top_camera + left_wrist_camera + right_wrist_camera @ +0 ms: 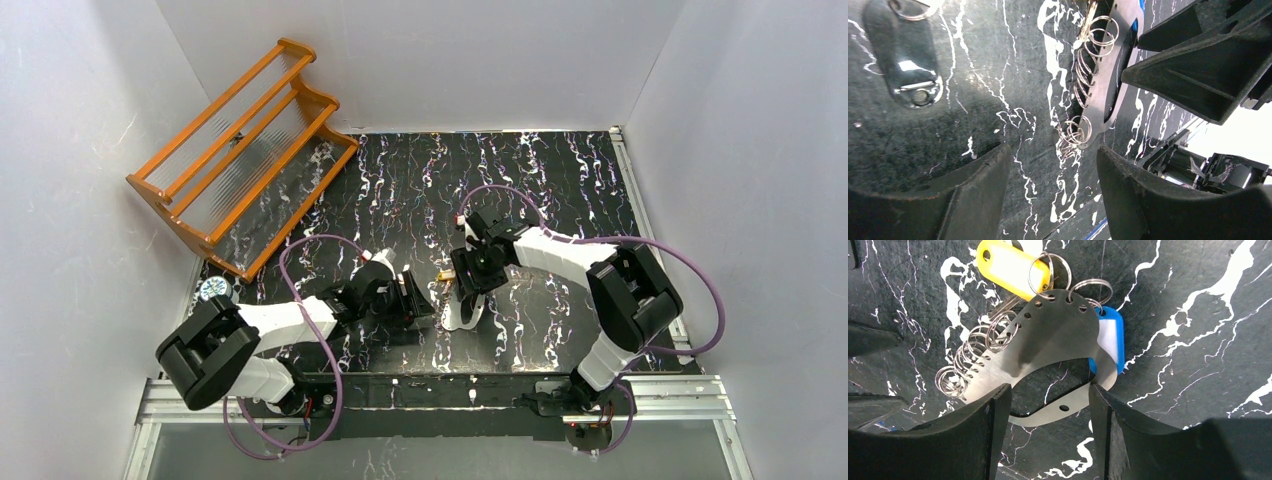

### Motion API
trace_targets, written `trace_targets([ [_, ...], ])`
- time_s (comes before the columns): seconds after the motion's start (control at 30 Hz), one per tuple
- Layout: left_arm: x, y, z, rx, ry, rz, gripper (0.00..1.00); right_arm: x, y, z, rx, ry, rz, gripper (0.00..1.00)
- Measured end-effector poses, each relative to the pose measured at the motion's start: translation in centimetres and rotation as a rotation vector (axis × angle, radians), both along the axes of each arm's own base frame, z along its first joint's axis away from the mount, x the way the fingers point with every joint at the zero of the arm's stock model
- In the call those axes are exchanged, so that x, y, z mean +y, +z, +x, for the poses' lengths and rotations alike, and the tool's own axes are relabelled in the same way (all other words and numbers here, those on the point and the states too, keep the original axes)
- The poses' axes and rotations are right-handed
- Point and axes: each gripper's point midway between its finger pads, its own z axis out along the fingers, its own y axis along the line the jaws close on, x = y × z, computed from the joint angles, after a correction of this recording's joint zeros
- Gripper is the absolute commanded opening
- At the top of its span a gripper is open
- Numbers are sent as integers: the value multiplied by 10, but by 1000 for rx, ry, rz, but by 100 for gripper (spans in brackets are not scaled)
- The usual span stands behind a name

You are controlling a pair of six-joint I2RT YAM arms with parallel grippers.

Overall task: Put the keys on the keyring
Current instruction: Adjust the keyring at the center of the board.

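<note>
Right gripper (1047, 390): fingers spread wide and pointing down at the table (1198, 315). They straddle the near end of the keyring (1058, 335). I read this hand as open. I cannot tell whether the finger pads press on the metal.

Keyring: a flat, pale metal loop with small holes punched along its rim, lying flat. Its closed lower curve sits between the right fingers and the broad part reaches away past the fingertips.

Split rings (973, 355): a row of them threaded along the rim, ahead of the right hand's left finger.

Yellow key tag (1010, 267): straight ahead of the right fingertips at the far end of the loop. Its ring appears to pass through a rim hole.

Blue key tag (1110, 335): just ahead of the right hand's right finger, tucked partly under the plate, and ringed to the rim.

Left gripper (1050, 150): open, with only bare table between its fingers. The keyring's edge and ring row lie just ahead of its right fingertip.

Black key tag (903, 55): ahead of the left hand's left finger, carrying its own ring and lying apart from the keyring.

Wooden rack (240, 150): far beyond the left arm.
</note>
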Motion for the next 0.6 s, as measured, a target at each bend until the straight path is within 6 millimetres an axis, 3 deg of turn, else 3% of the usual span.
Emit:
trace_targets([
  [0.23, -16, -2, -7, 10, -40, -46, 58, -9, 1, -6, 21, -75, 9, 67],
  [0.43, -24, -3, -12, 19, -47, -72, 52, -38, -3, -5, 52, -218, 26, 67],
  [0.6, -27, -4, -15, 16, -56, -71, 51, -28, -1, -6, 70, -197, 88, 66],
])
